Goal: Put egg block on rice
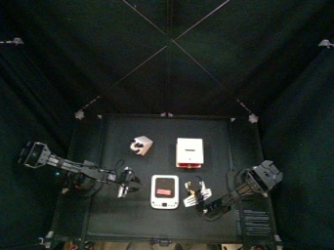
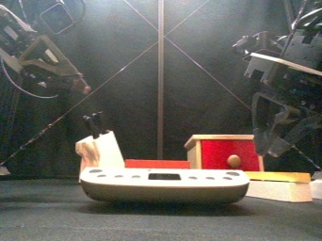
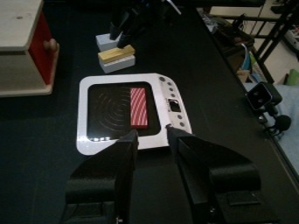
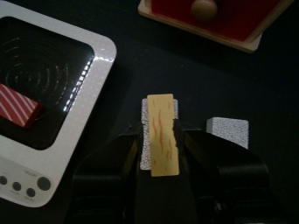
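The egg block (image 4: 160, 136), a thin tan slab, lies flat on a white rice block (image 4: 177, 108) on the table, to the right of the white tray. It also shows in the front view (image 2: 280, 176) on its rice (image 2: 284, 191), and in the left wrist view (image 3: 117, 55). My right gripper (image 4: 162, 156) hangs just over it, jaws open on either side of the slab and not pressing it. My left gripper (image 3: 155, 144) is open and empty at the tray's left edge.
A white tray (image 3: 91, 131) with a black inset holds a red striped block (image 3: 140, 105). A second rice block (image 4: 229, 131) lies beside the first. A red and white box (image 2: 233, 152) stands behind. A cream piece with black rods (image 2: 98, 149) stands at the back left.
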Tool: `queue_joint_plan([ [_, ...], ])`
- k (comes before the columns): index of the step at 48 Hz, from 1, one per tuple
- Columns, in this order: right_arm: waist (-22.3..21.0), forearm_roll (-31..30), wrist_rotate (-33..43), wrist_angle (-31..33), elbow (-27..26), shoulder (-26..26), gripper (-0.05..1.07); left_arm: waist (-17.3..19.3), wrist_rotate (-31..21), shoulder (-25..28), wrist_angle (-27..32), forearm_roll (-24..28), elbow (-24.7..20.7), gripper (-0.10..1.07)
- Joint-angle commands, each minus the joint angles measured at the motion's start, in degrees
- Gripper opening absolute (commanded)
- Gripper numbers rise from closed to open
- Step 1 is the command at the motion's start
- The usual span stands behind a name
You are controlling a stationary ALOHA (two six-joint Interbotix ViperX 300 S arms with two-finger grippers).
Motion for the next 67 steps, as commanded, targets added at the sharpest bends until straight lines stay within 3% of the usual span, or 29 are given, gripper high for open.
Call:
queue_joint_plan([
  [1, -0.26, 0.0, 0.09, -0.53, -0.18, -1.85, 0.6, 0.0, 0.09, -0.18, -0.44, -0.09, -0.7, 0.74],
  [15, -0.53, 0.0, 0.09, -2.02, 0.18, -0.7, 0.42, -0.09, 0.09, -0.18, -0.44, -0.18, -0.7, 0.74],
  [38, -3.08, 0.62, 0.09, -8.7, 1.93, 1.05, 0.42, -0.09, 0.18, -0.09, -0.53, -0.09, -0.7, 0.74],
  [55, -3.08, -4.57, -0.62, -3.34, 1.93, -4.92, 0.42, -0.09, 0.18, -0.18, -0.44, -0.09, -0.7, 0.74],
  [67, -3.08, -9.76, -0.79, -3.34, 4.13, -10.9, 0.42, 0.0, 0.18, -0.18, -0.53, -0.09, -0.7, 0.74],
])
